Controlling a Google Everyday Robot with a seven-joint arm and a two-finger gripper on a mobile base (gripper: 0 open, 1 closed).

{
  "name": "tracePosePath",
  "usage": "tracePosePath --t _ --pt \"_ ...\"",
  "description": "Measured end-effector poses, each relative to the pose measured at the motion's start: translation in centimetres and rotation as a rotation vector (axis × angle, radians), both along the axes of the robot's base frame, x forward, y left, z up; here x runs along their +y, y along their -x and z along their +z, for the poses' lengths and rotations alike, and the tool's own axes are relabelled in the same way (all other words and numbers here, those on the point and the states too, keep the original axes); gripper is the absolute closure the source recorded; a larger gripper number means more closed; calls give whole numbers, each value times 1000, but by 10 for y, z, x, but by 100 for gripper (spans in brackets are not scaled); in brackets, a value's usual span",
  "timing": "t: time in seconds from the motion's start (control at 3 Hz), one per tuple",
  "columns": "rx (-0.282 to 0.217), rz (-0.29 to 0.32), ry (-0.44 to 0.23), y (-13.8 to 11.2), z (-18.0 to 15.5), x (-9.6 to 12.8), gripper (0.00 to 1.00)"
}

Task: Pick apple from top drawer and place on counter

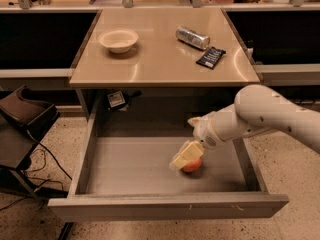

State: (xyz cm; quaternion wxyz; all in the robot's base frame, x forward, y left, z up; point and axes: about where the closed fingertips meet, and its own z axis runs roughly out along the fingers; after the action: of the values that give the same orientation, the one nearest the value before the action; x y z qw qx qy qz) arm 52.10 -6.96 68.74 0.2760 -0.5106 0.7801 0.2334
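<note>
The top drawer (132, 169) is pulled open below the counter (155, 59), its grey floor showing. The small red-orange apple (194, 166) lies on the drawer floor right of the middle. My gripper (184, 157), cream-coloured on a white arm that reaches in from the right, sits down in the drawer right against the apple's upper left side and covers part of it. The apple rests on the floor, not lifted.
On the counter stand a white bowl (118, 39) at the back left, a silver can (192, 37) lying on its side and a dark packet (210, 57) at the right. Dark shelves flank the counter. A black seat (25, 115) and cables stand on the floor at the left.
</note>
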Motion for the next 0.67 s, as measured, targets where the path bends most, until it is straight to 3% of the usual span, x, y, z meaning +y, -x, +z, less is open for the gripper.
tracePosePath --t 0.33,0.67 --pt "32 -176 52 -31 -58 -37 0" --pt "34 -175 50 -31 -59 -37 0"
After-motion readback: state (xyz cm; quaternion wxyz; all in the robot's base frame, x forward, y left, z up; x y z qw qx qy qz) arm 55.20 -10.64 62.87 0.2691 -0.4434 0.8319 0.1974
